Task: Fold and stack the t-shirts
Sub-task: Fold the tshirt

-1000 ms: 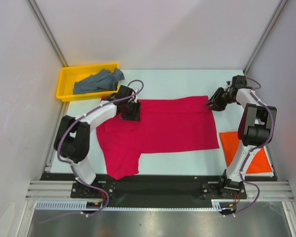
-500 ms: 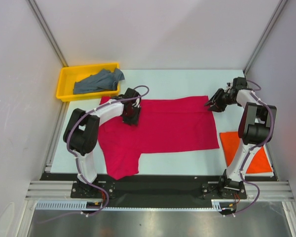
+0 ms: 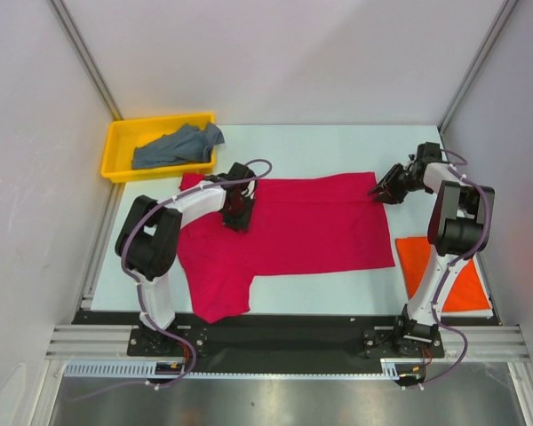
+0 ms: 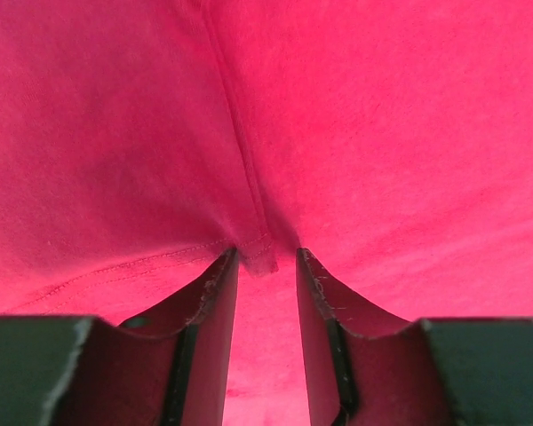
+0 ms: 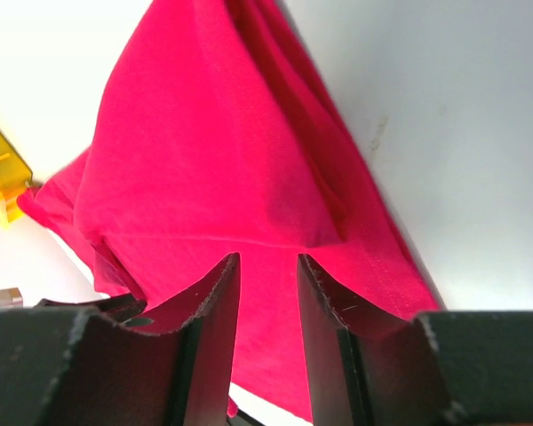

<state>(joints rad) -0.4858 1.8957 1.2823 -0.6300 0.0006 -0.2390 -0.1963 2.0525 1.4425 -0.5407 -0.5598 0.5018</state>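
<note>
The crimson-pink t-shirt (image 3: 311,222) lies spread flat across the middle of the table, one sleeve towards the near edge. My left gripper (image 3: 240,209) rests on its left part; in the left wrist view the gripper (image 4: 266,257) is open, its narrow gap straddling a seam of the cloth (image 4: 338,133). My right gripper (image 3: 378,189) sits at the shirt's far right corner. In the right wrist view it (image 5: 268,259) is open, with the shirt's edge (image 5: 213,160) in the gap. The orange-red t-shirt (image 3: 466,288) lies folded at the near right. The grey-blue t-shirt (image 3: 176,146) lies crumpled in the tray.
The yellow tray (image 3: 115,151) stands at the far left corner, just behind the left arm. Grey walls close in the table on the left, far and right sides. The right arm's lower link rises over part of the orange-red shirt.
My left gripper has moved a little towards the near edge over the crimson shirt and its jaws have narrowed. The right gripper has barely shifted at the far right corner.
</note>
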